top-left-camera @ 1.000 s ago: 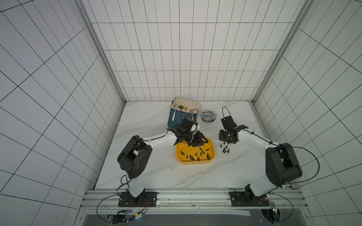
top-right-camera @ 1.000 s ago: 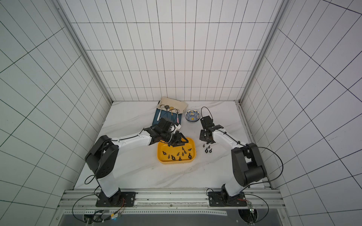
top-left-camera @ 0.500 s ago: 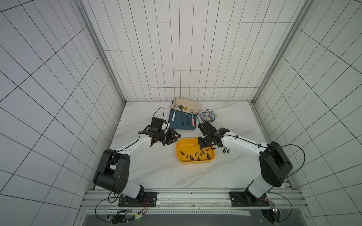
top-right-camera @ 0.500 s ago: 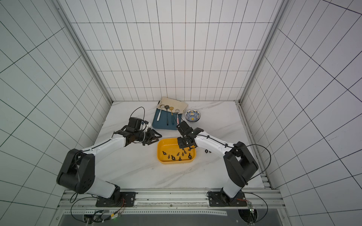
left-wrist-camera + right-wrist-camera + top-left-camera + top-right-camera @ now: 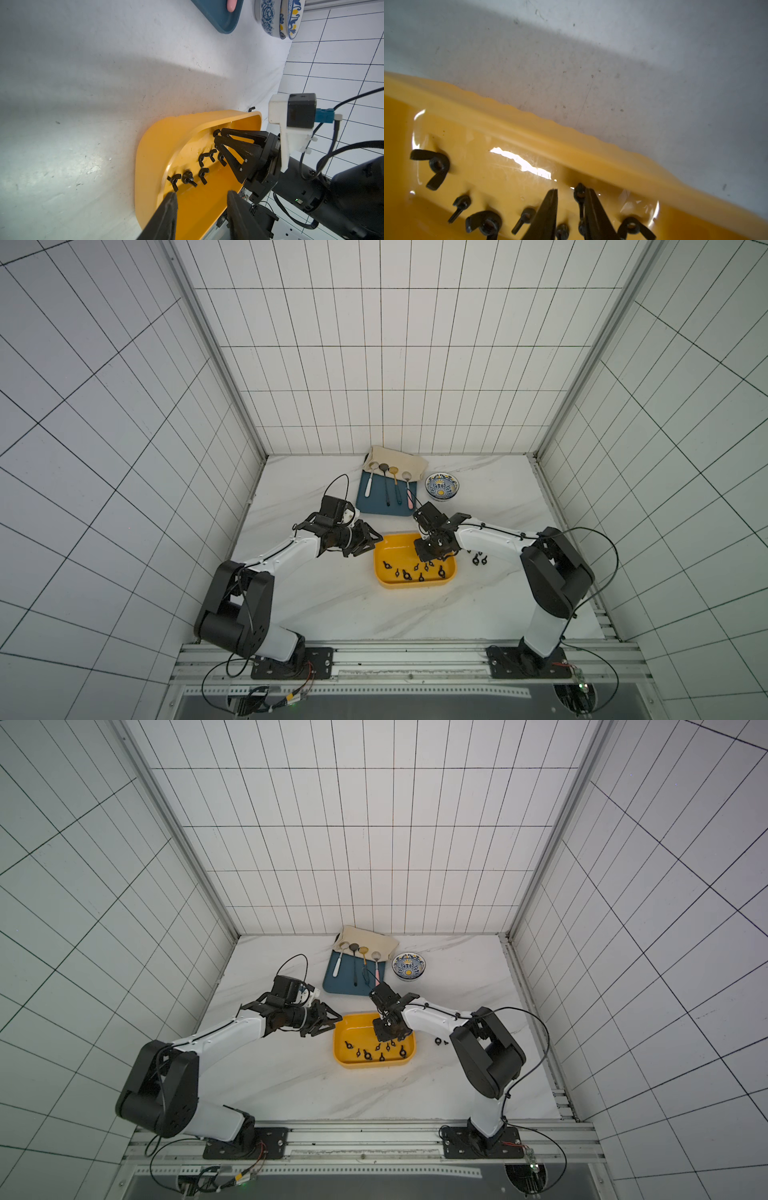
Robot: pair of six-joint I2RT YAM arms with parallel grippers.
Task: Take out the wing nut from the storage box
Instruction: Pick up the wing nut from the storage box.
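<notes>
I am reaching with my right gripper [image 5: 430, 558] [image 5: 568, 192] down into the storage box [image 5: 415, 584] [image 5: 529, 124], at its far right part. The two fingers are standing a little apart and are clamping nothing. In the right wrist view one wing nut [image 5: 579, 193] is lying at the tips, close against the inner side of one finger; I cannot tell if the finger is really touching it.

The yellow storage box is sitting on the worktop [image 5: 332, 605], between my two arms and in front of the blue tray [image 5: 382, 506]. Several more black wing nuts [image 5: 405, 572] [image 5: 188, 178] are lying spread on its floor, mostly along the near side.

I am keeping my left gripper [image 5: 368, 546] [image 5: 201, 193] just beside the left end of the box, pointing toward it. Its fingers are standing partly open and holding nothing.

A few loose nuts [image 5: 478, 560] [image 5: 438, 1041] are lying on the worktop just to the right of the box, under my right arm. The patterned bowl [image 5: 442, 486] is standing to the right of the tray, apart from the box.
</notes>
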